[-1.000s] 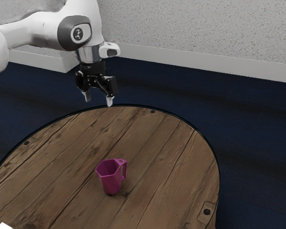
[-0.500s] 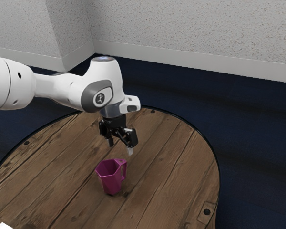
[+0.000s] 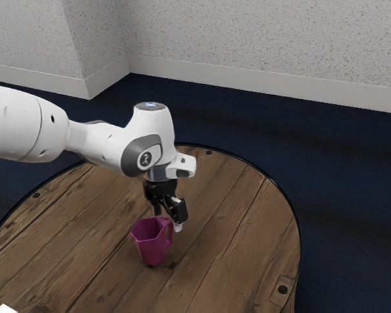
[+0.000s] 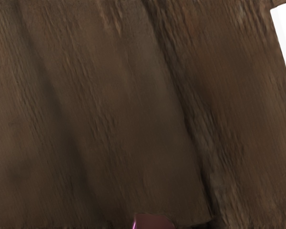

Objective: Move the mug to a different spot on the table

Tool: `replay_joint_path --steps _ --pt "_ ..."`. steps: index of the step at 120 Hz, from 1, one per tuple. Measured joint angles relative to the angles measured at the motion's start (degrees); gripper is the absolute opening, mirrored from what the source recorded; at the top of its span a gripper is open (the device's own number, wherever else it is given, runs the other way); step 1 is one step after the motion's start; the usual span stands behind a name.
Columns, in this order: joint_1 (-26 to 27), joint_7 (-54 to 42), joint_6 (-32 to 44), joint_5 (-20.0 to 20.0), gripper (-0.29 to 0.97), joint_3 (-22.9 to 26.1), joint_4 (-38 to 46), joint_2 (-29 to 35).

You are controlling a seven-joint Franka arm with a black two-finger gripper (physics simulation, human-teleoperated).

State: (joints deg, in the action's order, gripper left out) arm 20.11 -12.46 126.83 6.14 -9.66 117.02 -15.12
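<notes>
A magenta mug point(image 3: 152, 239) stands upright on the round wooden table point(image 3: 234, 215), toward its front. My black gripper point(image 3: 167, 220) hangs open just above the mug's rim, at the side toward the exterior view's right, near the handle. One fingertip point(image 3: 177, 227) is at rim height beside the handle. Nothing is between the fingers. In the wrist view a sliver of the magenta mug point(image 4: 152, 222) sits just under my hand, over the table planks point(image 4: 109, 119).
The table's dark edge point(image 3: 288, 208) curves round at the exterior view's right, with dark blue floor point(image 3: 339, 163) beyond. A small white object point(image 3: 1, 308) lies at the table's front left corner and appears as a white patch point(image 4: 285, 33) in the wrist view.
My arm has come down from above the table's far edge toward the mug, and the gripper now hovers at its rim. The mug has not moved.
</notes>
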Motion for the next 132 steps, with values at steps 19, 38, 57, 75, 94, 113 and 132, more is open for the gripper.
replay_joint_path --steps 19,38,57,75,94,113,132 --pt "0.4 -2.3 0.2 -0.7 0.66 0.0 -0.1 -1.6" --pt "0.5 -4.1 -0.1 -1.6 0.66 0.0 0.2 -1.8" --pt "0.5 -5.5 -0.5 -1.8 0.66 0.0 0.4 -2.3" --pt "0.7 -6.5 -0.7 -1.9 0.56 0.0 0.2 -3.0" --pt "0.9 -7.3 -1.1 -2.1 0.28 0.0 0.1 -3.0" --pt "1.2 -7.5 -3.2 -2.4 0.14 0.0 -0.7 -2.8" --pt "0.3 -6.3 -12.4 -3.2 0.07 -0.1 -5.6 -3.5"
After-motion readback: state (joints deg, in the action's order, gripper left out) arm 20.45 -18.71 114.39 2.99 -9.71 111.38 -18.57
